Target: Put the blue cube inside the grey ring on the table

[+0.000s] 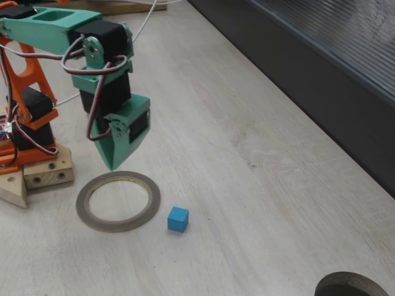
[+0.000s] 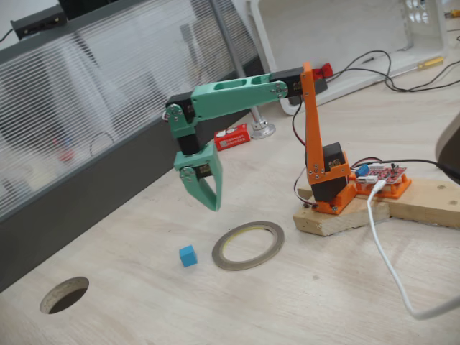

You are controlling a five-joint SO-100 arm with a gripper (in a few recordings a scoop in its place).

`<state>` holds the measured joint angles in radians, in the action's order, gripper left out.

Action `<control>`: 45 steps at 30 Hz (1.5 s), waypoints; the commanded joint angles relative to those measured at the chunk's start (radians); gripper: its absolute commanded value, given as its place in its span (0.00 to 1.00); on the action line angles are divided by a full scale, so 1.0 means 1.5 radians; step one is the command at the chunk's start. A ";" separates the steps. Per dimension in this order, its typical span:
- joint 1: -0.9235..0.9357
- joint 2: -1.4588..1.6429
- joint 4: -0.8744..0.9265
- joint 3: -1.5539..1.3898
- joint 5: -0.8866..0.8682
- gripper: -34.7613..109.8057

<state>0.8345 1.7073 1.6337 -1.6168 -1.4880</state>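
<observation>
Nearest the camera: one blue cube (image 1: 178, 219) on the worktop (image 1: 259, 185), just right of one grey ring (image 1: 118, 201), apart from it. Above the ring's far rim, one green tool (image 1: 113, 161), fingers together at the tip, holding nothing. Risk: descending closed or off-centre, nudging the cube away or dragging the light ring.

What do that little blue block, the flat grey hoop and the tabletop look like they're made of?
The blue cube looks like painted wood or plastic: matte, even colour, no shine. The grey ring resembles a nearly spent roll of tape: thin, dull grey, with a yellowish inner rim. The table appears to be pale wood or wood-look laminate, showing grain streaks and faint knots; which one I cannot tell.
</observation>
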 commanded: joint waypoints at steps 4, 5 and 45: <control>0.011 -0.095 0.002 0.108 -0.001 0.25; 0.011 -0.112 0.002 0.124 -0.001 0.25; 0.012 -0.388 -0.122 0.354 -0.005 0.25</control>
<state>0.8360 1.1167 1.4481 -1.1167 -1.4880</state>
